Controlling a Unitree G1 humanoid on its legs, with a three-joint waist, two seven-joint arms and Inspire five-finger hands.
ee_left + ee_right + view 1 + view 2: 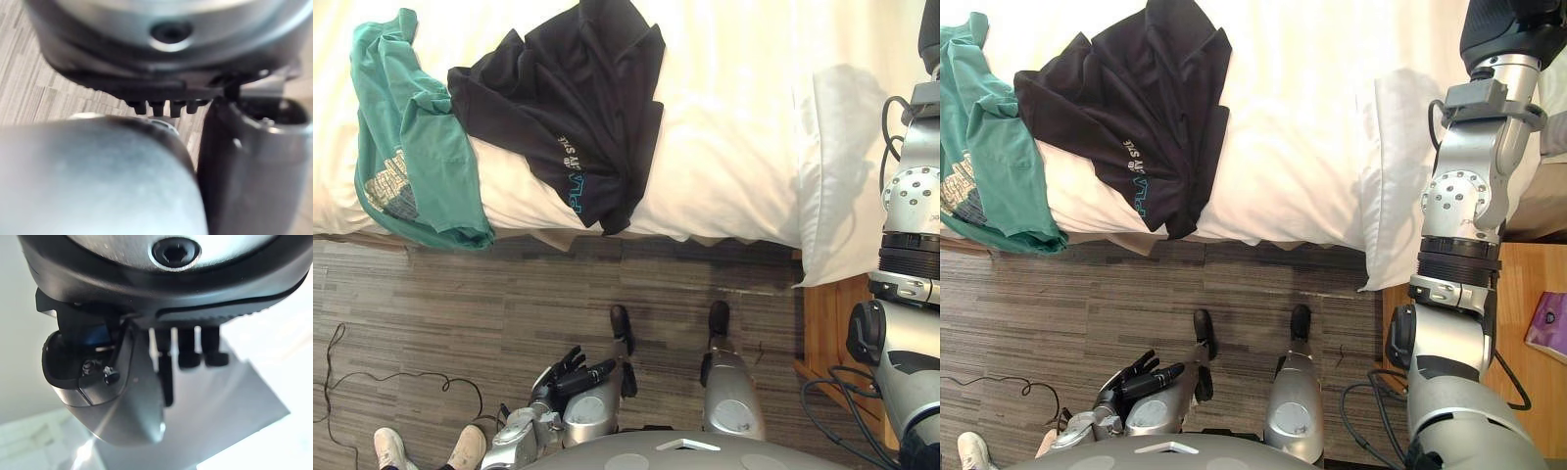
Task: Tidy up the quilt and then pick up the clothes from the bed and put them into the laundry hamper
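We find the black shirt [573,98] at 12 o'clock and the green shirt [411,147] at 10, both draped over the quilt [724,147] edge. We judge them light and limp; pinch a bunched fold. The left hand [570,375], at 7, is slack and empty. The right hand [161,289]: we cannot tell.

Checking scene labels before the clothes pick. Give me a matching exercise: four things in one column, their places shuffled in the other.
Things:
1. green T-shirt
2. black shirt
3. left hand
4. purple item

Places:
A. on the wooden stand to the right of the bed
B. low over the floor, open, holding nothing
C. leftmost on the bed, draped over its near edge
D. on the bed, light lettering near its hem

Pairs: 1-C, 2-D, 3-B, 4-A
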